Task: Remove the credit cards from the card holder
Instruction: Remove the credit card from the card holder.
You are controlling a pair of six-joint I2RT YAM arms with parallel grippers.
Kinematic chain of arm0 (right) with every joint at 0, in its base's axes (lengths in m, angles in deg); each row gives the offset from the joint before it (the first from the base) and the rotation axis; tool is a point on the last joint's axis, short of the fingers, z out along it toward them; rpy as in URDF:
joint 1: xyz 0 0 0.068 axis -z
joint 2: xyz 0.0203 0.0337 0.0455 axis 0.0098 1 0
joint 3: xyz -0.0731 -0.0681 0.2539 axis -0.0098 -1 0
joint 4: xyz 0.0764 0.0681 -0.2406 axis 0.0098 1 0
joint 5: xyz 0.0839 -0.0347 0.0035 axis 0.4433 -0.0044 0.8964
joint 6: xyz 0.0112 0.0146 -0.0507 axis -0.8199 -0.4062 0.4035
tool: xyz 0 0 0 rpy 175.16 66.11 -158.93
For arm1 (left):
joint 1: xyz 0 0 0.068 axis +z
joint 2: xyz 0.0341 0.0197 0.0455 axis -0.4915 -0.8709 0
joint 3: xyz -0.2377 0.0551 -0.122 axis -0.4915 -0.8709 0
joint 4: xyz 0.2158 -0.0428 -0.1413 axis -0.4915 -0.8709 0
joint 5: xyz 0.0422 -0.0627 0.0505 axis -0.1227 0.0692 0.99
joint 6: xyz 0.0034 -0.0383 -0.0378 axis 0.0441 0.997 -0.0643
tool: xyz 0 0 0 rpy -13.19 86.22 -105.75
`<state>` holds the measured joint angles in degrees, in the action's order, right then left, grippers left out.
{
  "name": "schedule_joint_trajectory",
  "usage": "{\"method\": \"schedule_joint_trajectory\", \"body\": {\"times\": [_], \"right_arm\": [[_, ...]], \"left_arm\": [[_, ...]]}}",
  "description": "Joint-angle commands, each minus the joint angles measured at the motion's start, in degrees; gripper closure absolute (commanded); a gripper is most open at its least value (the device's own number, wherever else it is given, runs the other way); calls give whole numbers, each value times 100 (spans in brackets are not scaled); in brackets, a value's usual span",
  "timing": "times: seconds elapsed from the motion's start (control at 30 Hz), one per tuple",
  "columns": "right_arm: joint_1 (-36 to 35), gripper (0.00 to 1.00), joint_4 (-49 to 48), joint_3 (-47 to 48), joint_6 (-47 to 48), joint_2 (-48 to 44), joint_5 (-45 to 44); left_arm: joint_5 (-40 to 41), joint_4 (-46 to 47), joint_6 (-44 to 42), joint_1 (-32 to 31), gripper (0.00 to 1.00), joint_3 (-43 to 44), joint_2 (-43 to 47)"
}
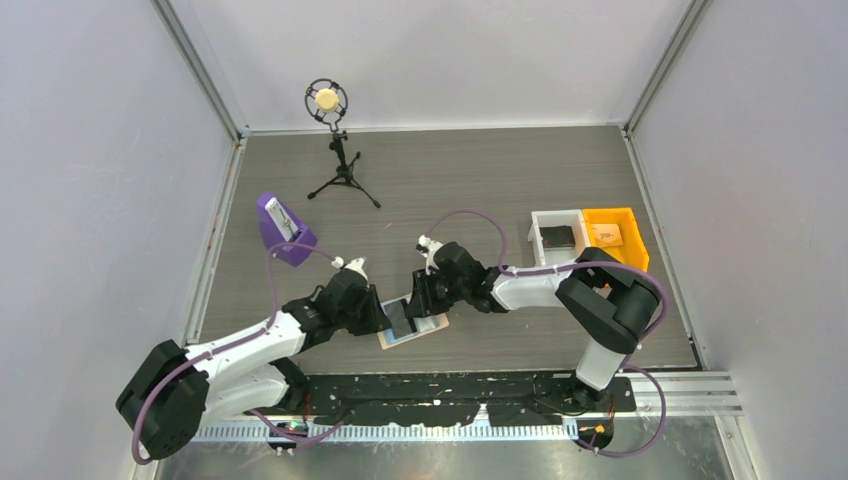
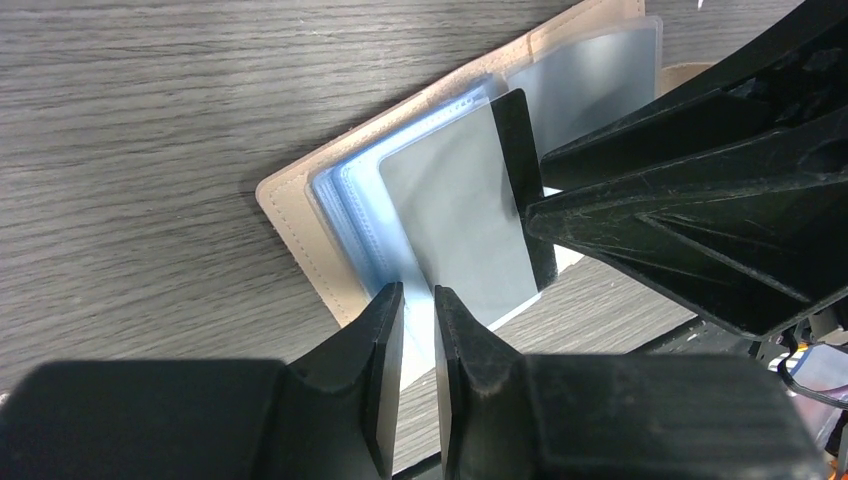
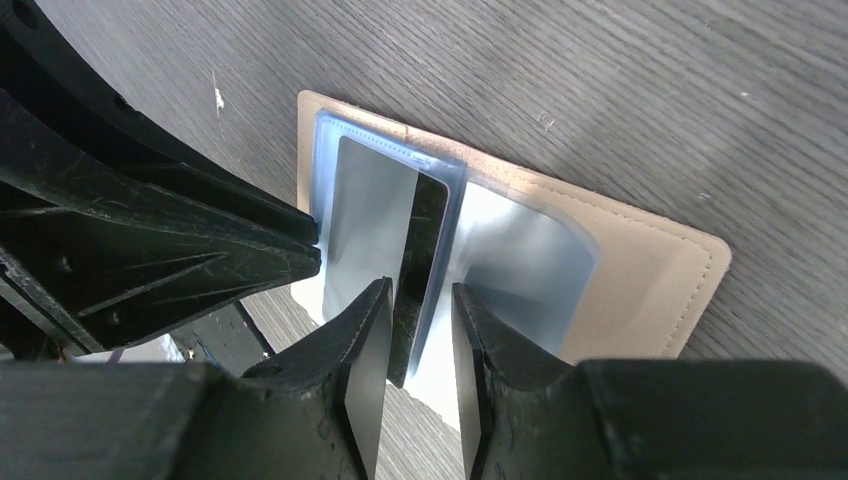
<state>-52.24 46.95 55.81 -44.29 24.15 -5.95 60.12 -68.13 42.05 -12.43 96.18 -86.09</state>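
Note:
The card holder (image 1: 432,323) lies open on the table between my two grippers, tan outside (image 2: 290,215) with light blue clear sleeves inside (image 3: 520,255). A grey credit card with a black stripe (image 2: 455,215) sticks partly out of a sleeve; it also shows in the right wrist view (image 3: 365,215). My left gripper (image 2: 418,330) is nearly closed, pinching the sleeve edge of the holder. My right gripper (image 3: 420,320) is open, its fingertips (image 3: 372,305) either side of the card's black stripe. No orange-yellow card shows.
A purple wedge stand (image 1: 283,228) sits at the left. A microphone on a small tripod (image 1: 335,140) stands at the back. A white bin (image 1: 557,235) and an orange bin (image 1: 610,235) stand at the right.

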Motion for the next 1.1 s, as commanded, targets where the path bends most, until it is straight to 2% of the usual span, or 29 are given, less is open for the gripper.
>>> {"method": "schedule_joint_trajectory", "body": {"times": [0.0,0.2,0.27,0.37,0.43,0.67,1.07], "right_arm": [[-22,65,-278,100,-82,74,87],[-4,71,-427,28,-192,64,191],[23,76,-503,-13,-248,30,274],[115,89,-579,-87,-298,-132,334],[200,94,-571,-196,-303,-255,340],[551,95,-469,-462,-201,-607,454],[698,95,-104,-496,-47,-909,519]], "left_arm": [[25,272,-43,21,80,-131,-123],[9,285,-12,21,80,-201,-101],[23,250,-12,21,80,-210,-70],[52,156,-35,21,80,-173,-58],[74,83,-62,21,80,-137,-88],[44,72,-91,20,80,-96,-305],[26,23,-117,21,80,-52,-328]]}}
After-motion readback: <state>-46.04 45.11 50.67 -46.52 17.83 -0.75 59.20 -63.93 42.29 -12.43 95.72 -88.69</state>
